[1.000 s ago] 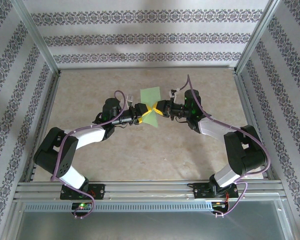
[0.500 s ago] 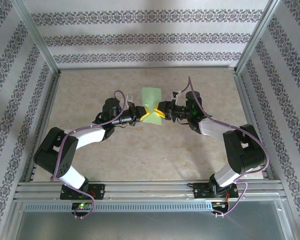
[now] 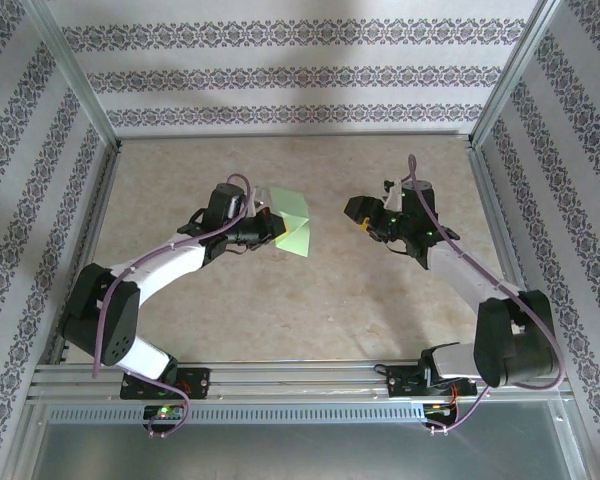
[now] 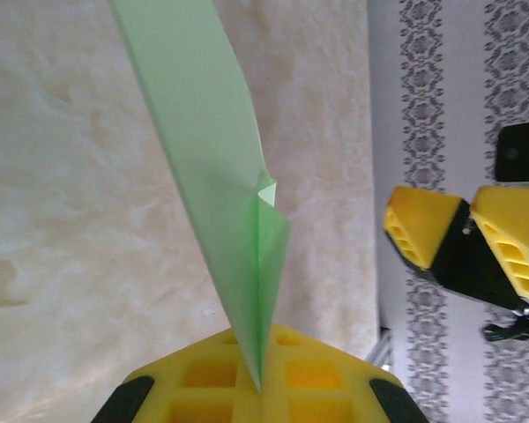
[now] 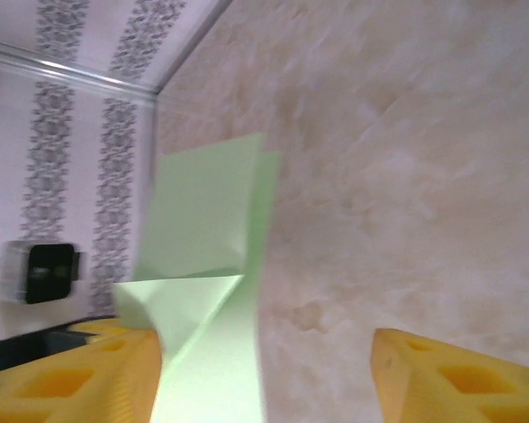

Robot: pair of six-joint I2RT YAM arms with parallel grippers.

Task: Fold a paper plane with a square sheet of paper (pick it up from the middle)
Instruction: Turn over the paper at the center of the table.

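The top external view looks down from above and behind both arm bases, taking in the whole counter (image 3: 310, 300). Each wrist view sits close behind its own yellow jaws, facing along the counter; both share the folded green paper (image 4: 212, 167).

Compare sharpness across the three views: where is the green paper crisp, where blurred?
Top external: evenly lit, the green paper crisp. Left wrist: its crease fairly sharp, the left hand soft near the lens. Right wrist: whole frame smeared, paper edges blurred.
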